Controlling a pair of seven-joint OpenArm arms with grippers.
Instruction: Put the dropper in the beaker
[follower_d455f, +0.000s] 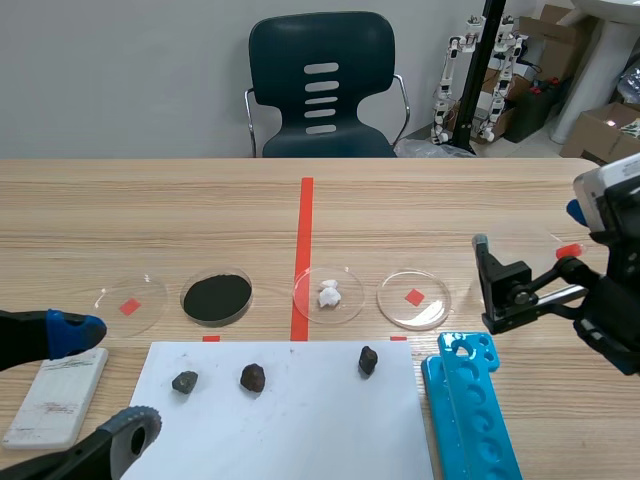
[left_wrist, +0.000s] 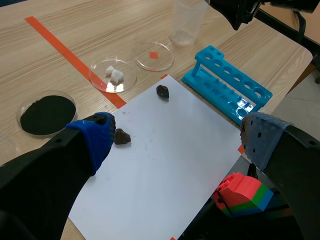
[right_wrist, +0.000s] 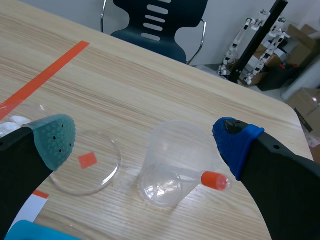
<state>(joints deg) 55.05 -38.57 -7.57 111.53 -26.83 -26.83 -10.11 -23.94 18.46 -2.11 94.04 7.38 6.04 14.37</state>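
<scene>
- The left gripper (follower_d455f: 105, 382) hangs over the worktop's (follower_d455f: 180, 210) near left corner, fingers spread wide and nothing between them.
- A white flat block (follower_d455f: 55, 397) lies under it, just beside the left edge of a white paper sheet (follower_d455f: 290, 430).
- Three dark stones (follower_d455f: 252, 377) sit along the sheet's far edge, two toward its left and one toward its right.
- A blue tube rack (follower_d455f: 470, 410) lies just beside the sheet's right edge.
- Four petri dishes (follower_d455f: 414, 298) stand in a row beyond the sheet. One holds black powder and one holds white lumps.
- The clear beaker (right_wrist: 167, 150) stands near the worktop's right edge, at the right end of that row.
- The dropper (right_wrist: 214, 180) lies inside the beaker, its orange-red bulb leaning on the rim.
- The right gripper (right_wrist: 145, 145) hangs above the beaker, fingers parted and gripping nothing.
</scene>
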